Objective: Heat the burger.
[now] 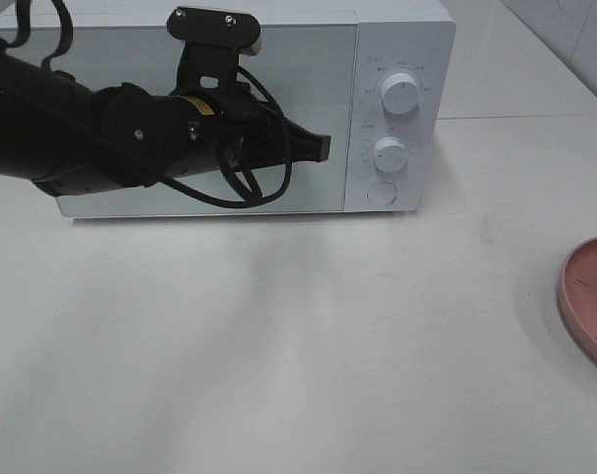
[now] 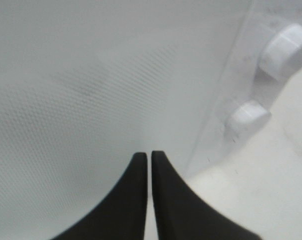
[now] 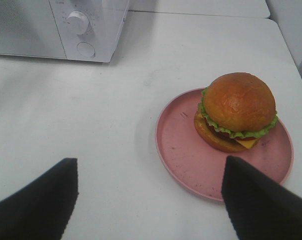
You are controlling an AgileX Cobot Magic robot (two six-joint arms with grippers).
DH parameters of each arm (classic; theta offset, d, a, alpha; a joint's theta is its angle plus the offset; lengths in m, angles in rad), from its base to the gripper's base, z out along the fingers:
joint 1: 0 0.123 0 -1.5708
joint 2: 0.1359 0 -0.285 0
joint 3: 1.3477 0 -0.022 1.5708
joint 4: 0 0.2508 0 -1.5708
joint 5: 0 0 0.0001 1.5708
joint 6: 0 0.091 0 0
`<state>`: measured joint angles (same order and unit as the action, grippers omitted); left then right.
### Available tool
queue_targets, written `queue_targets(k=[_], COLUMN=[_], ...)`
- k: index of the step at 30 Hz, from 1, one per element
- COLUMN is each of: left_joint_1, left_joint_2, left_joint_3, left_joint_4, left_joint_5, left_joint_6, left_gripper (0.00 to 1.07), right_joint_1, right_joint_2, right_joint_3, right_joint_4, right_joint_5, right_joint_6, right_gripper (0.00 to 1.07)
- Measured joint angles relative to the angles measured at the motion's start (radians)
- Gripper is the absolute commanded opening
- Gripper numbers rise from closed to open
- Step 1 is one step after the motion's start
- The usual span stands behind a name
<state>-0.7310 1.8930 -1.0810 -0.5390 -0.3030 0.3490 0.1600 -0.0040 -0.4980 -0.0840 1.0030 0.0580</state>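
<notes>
White table (image 1: 278, 375) holds the burger (image 3: 238, 111) far right on a pink plate (image 3: 185, 155), under the wide-open right claw (image 3: 151, 200); left claw (image 2: 149, 165) almost clenched by the microwave (image 1: 397, 59).

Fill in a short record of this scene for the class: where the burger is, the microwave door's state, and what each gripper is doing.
burger: on pink plate, right of microwave
microwave: door closed
left gripper: nearly shut, empty, at the door near its knob-side edge
right gripper: open, empty, above the table near the plate
</notes>
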Motion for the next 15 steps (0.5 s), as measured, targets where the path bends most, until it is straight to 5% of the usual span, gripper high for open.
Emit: queue_targets(k=[1,2,4,11,15], left_joint_1=[0.000,0.000,0.000,0.000,0.000], left_joint_2=[-0.027,-0.027,-0.058,-0.122,-0.169], left_joint_3=[0.005,0.005,0.005,0.005,0.005], left_joint_4=[-0.001,-0.001,-0.004,-0.001,0.083], left_joint_5=[0.111,0.111,0.233,0.497,0.685], left_joint_6=[0.000,0.000,0.000,-0.002,-0.002], left_gripper=[0.45,0.45,1.01,1.01,1.01], right_joint_1=[0.000,0.000,0.000,0.000,0.000], right_joint_2=[0.000,0.000,0.000,0.000,0.000], right_joint_3=[0.000,0.000,0.000,0.000,0.000], right_joint_4=[0.000,0.000,0.000,0.000,0.000], right_joint_5=[0.000,0.000,0.000,0.000,0.000], right_joint_6=[0.000,0.000,0.000,0.000,0.000], right_gripper=[0.76,0.76,0.76,0.76,0.76])
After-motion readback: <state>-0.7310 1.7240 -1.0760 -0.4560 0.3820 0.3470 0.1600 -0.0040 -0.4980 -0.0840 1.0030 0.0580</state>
